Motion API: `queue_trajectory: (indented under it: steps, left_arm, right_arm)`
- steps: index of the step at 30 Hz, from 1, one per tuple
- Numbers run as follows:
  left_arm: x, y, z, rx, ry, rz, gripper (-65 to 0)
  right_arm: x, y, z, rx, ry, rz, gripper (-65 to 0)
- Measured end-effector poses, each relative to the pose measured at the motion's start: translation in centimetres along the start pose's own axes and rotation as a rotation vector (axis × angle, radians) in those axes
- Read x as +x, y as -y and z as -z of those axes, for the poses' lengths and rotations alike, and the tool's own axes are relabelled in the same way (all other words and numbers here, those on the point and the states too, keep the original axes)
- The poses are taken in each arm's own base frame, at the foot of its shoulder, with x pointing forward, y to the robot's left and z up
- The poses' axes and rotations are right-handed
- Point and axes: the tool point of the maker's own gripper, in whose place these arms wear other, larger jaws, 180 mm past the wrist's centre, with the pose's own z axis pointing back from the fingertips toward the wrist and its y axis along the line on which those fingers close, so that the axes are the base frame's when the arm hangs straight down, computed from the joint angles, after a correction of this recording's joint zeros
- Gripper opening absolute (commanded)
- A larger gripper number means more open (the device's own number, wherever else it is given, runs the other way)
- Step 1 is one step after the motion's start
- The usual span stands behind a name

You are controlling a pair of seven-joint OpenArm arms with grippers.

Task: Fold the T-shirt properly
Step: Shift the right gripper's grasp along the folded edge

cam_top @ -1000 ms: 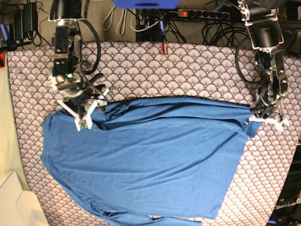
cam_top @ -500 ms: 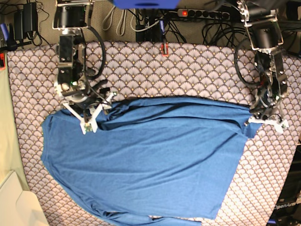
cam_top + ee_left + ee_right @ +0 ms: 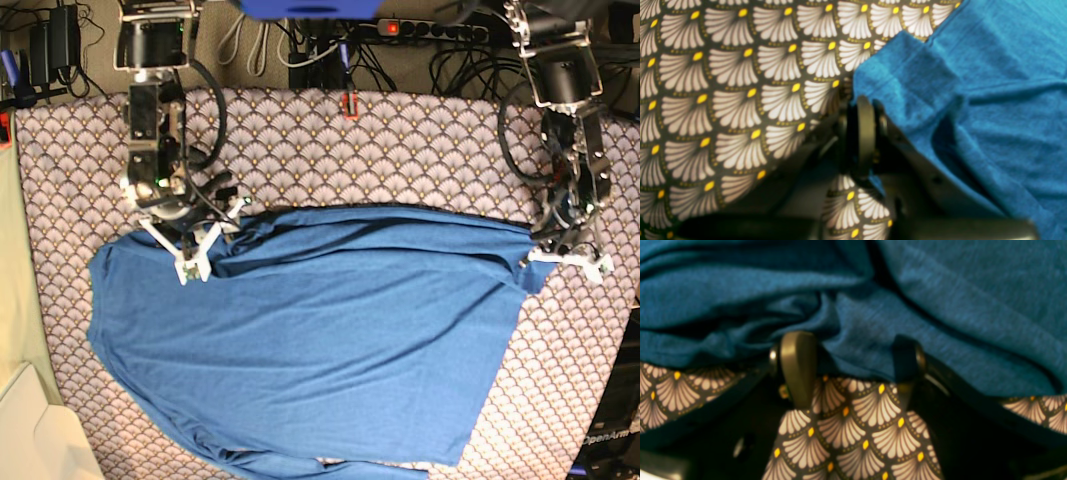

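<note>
— Across the middle of the bench (image 3: 400, 130): T-shirt (image 3: 320, 340), medium blue, spread wide over the scallop-patterned cloth (image 3: 300, 150), far edge bunched into ridges, near hem past the bottom of the base view.

— At the shirt's corner on that view's right?

— Left gripper (image 3: 566, 256), jaws pressed together on a small pinch of the T-shirt (image 3: 940, 100); in the left wrist view, a sliver of blue caught between the pads, patterned cloth (image 3: 733, 100) beside.

— On the other side?

— Right gripper (image 3: 196, 250), fingers (image 3: 796, 366) set well apart, tips just at the rumpled far edge of the T-shirt (image 3: 853, 306). Nothing clamped; patterned cloth (image 3: 853, 426) plainly visible between the fingers.

— Beyond the bench?

— Power strip (image 3: 430, 30) with a lit red switch, tangled cables (image 3: 260, 40), small red object (image 3: 349, 104) at the far edge.
</note>
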Motion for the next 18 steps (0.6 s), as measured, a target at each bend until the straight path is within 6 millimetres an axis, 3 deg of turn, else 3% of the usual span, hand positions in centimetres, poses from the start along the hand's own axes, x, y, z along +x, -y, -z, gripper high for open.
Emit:
queue_trajectory:
  steps: [3,8,9,18]
  left_arm:
    - [0.1,0.0,0.0,-0.001,0.002,0.0,-64.5]
    - [0.0,0.0,0.0,-0.001,0.0,0.0,-64.5]
    - [0.0,0.0,0.0,-0.001,0.001,0.0,-64.5]
    - [0.1,-0.1,0.0,0.002,0.002,0.001,-64.5]
  right_arm:
    - [-0.2,-0.1,-0.1,0.001,0.019,0.0,-37.2]
    - [-0.7,-0.3,-0.2,0.003,0.03,0.003,-62.3]
    - [-0.8,-0.3,-0.2,0.003,0.032,0.004,-65.0]
    - [-1.7,-0.4,-1.1,0.002,0.025,0.006,-65.0]
